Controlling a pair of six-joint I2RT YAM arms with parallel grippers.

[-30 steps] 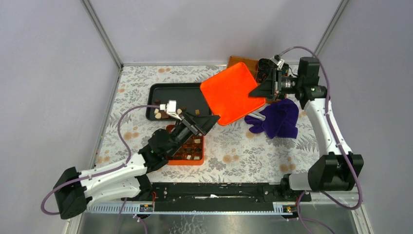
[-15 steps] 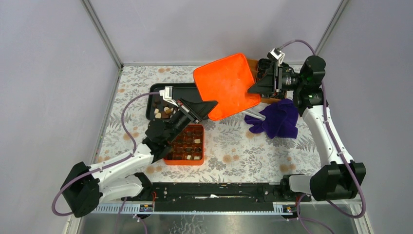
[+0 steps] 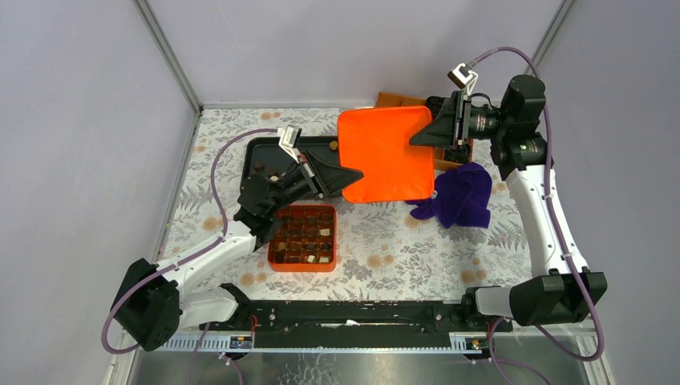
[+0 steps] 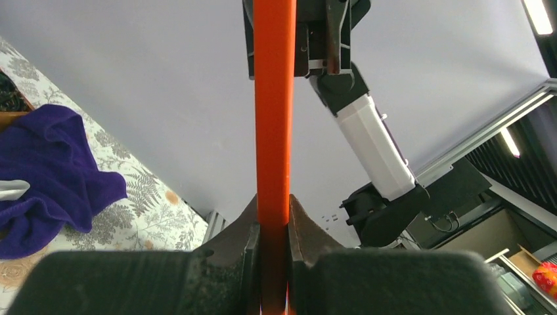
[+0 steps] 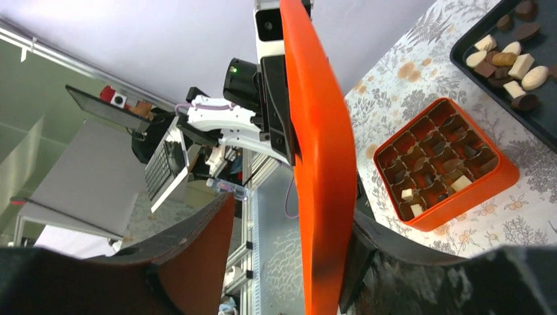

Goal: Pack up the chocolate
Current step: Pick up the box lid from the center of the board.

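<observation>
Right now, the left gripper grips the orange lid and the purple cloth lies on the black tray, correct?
No: in the top view the purple cloth lies on the table, not the black tray. The left gripper grips the orange lid.

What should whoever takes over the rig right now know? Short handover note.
Grippers: the left gripper is shut on the orange lid and holds it in the air above the table. The right gripper is open, its jaws straddling the lid's opposite edge without clamping.
Things: the orange box sits uncovered near the left arm, with some chocolate in its cells. More pieces lie loose on the black tray behind it.
Done: box partly filled, lid off.
Left: probably move the tray pieces into the box, then set the lid on.
</observation>
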